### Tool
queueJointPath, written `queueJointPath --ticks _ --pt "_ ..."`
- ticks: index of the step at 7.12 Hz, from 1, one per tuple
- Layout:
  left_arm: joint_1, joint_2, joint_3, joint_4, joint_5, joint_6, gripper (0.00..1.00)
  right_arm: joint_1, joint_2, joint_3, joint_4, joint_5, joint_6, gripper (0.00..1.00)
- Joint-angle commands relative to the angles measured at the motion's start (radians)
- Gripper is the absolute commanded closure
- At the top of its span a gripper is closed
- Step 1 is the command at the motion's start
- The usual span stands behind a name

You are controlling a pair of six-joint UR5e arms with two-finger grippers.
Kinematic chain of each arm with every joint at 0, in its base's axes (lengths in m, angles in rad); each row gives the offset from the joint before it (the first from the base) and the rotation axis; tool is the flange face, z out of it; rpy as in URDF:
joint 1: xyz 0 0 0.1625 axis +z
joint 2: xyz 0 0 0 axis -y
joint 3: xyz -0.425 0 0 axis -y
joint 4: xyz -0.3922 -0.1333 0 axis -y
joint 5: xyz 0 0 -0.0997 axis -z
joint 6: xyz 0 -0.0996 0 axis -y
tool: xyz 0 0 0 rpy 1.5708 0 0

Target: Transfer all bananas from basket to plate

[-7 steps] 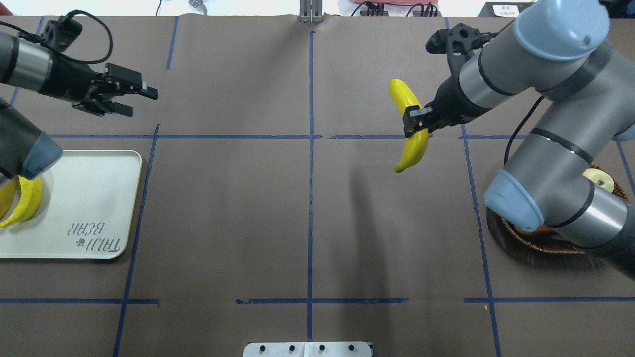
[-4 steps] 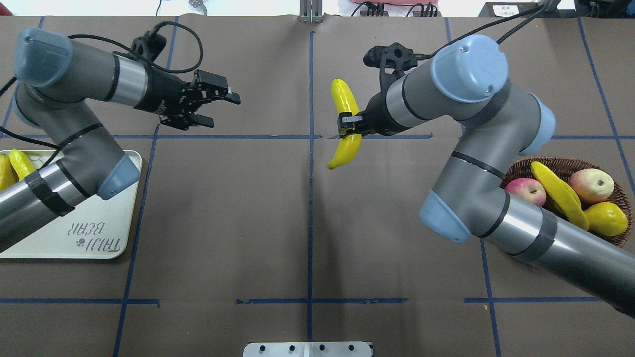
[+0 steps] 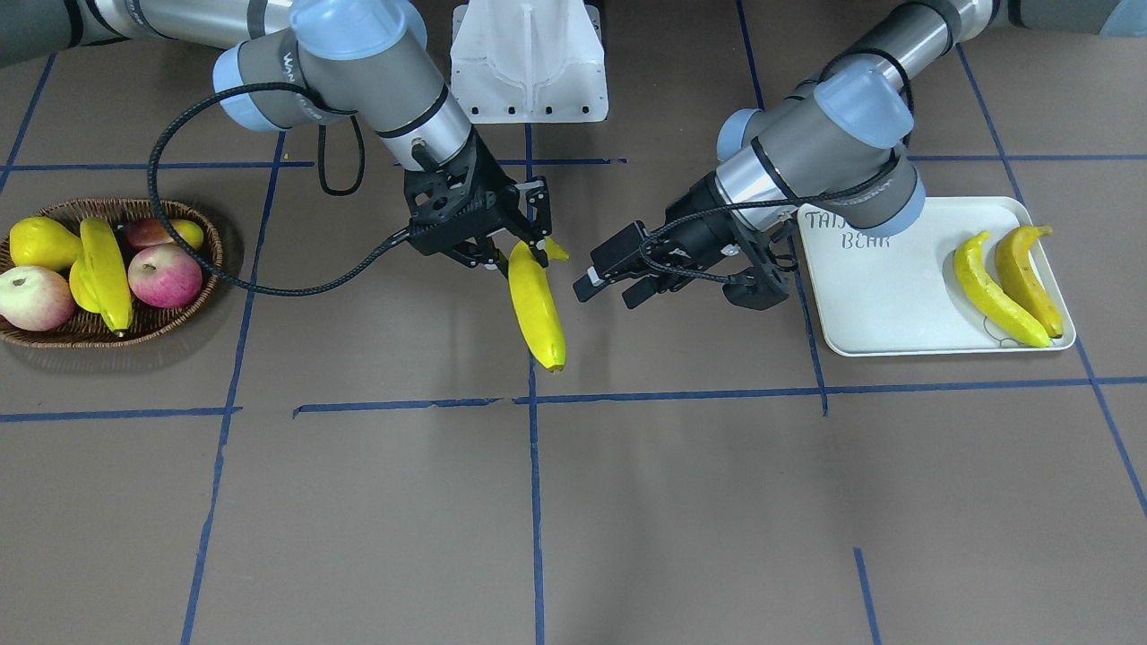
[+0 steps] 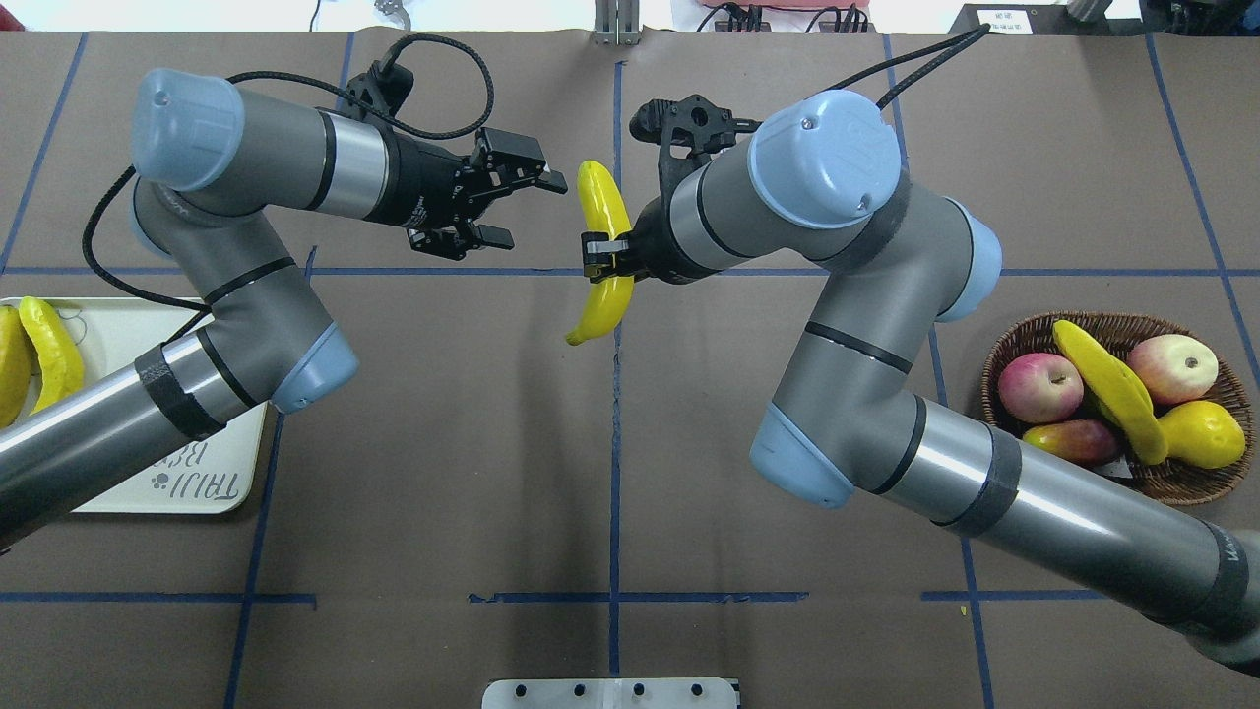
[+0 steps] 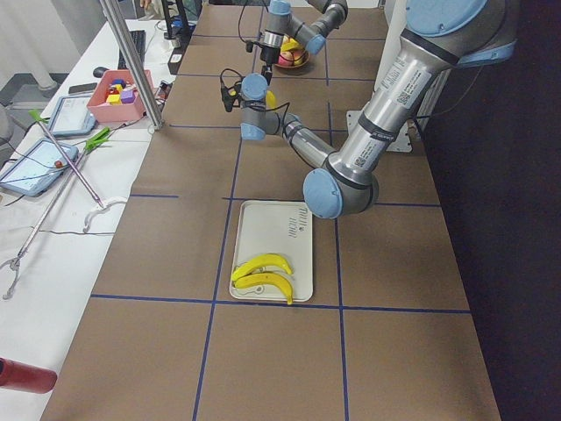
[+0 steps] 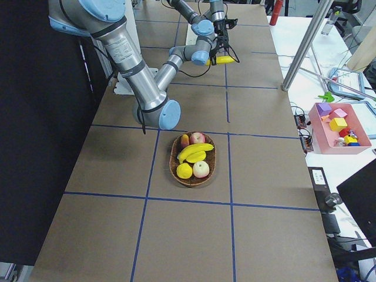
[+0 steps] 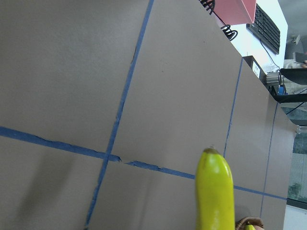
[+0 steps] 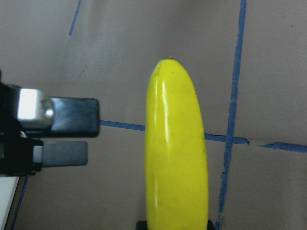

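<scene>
My right gripper is shut on a yellow banana and holds it above the table's middle; the banana also shows in the front view and the right wrist view. My left gripper is open and empty, just left of that banana and apart from it; its fingers show in the right wrist view. Two bananas lie on the white plate. One banana lies in the wicker basket.
Apples and a yellow pear share the basket with the banana. A white mount stands at the robot's base. My left arm's forearm crosses over the plate. Blue tape lines mark the brown table.
My right arm has carried the banana left from near the basket to the table's middle. My left gripper has moved right from above the plate towards it and stayed open.
</scene>
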Motion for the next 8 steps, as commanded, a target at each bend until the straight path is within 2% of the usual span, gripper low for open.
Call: queueJointPath --ticks 1,2,3,5,6,7,8 --pt "0.031 -0.043 0.002 0.046 0.06 -0.011 0.01 -0.013 0.016 0.001 0.0 -0.019 0.001 0.97" --pt "0.034 -0.067 0.002 0.113 0.063 -0.025 0.01 -0.022 0.016 0.004 0.001 -0.033 0.002 0.97" --pt "0.034 -0.071 0.002 0.134 0.065 -0.092 0.11 -0.022 0.016 0.004 0.003 -0.036 0.004 0.97" --pt "0.034 -0.069 0.002 0.14 0.065 -0.103 0.45 -0.024 0.014 0.009 0.004 -0.036 0.005 0.97" --pt "0.034 -0.071 0.002 0.148 0.065 -0.105 0.69 -0.025 0.014 0.009 0.004 -0.036 0.005 0.96" --pt "0.032 -0.069 0.0 0.149 0.065 -0.105 0.96 -0.025 0.014 0.009 0.006 -0.036 0.004 0.88" --pt "0.032 -0.066 0.0 0.152 0.065 -0.105 1.0 -0.025 0.014 0.009 0.008 -0.036 0.004 0.75"
